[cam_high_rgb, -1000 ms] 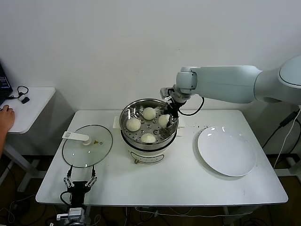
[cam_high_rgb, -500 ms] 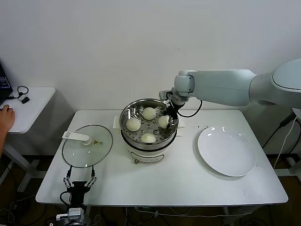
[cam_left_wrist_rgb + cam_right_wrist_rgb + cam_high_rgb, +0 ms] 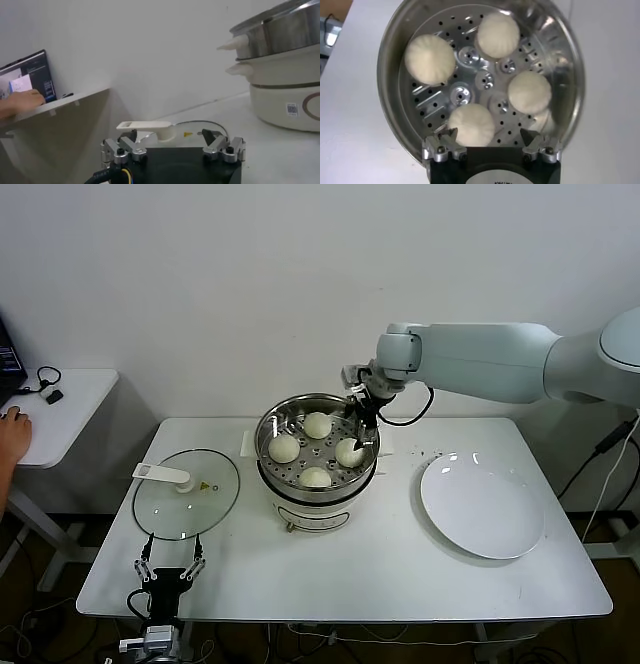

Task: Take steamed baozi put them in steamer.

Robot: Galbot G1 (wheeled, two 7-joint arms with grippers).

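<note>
My right gripper (image 3: 361, 427) hangs over the steamer (image 3: 275, 469) with jaws spread wide and empty. All four baozi (image 3: 471, 124) rest on its tray, the nearest directly beneath the jaws. My left gripper (image 3: 168, 573), jaws apart, is parked at the table's near edge.

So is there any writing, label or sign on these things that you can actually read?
Nothing here reads clearly.
Steamer: a square code sticker on its white base, too small to read.
Glass lid: a small yellow triangle sign, its mark too small to make out.
Laptop screen on the side table: blurred text, unreadable.
Right gripper: letters on its casing, cut off at the picture edge.
</note>
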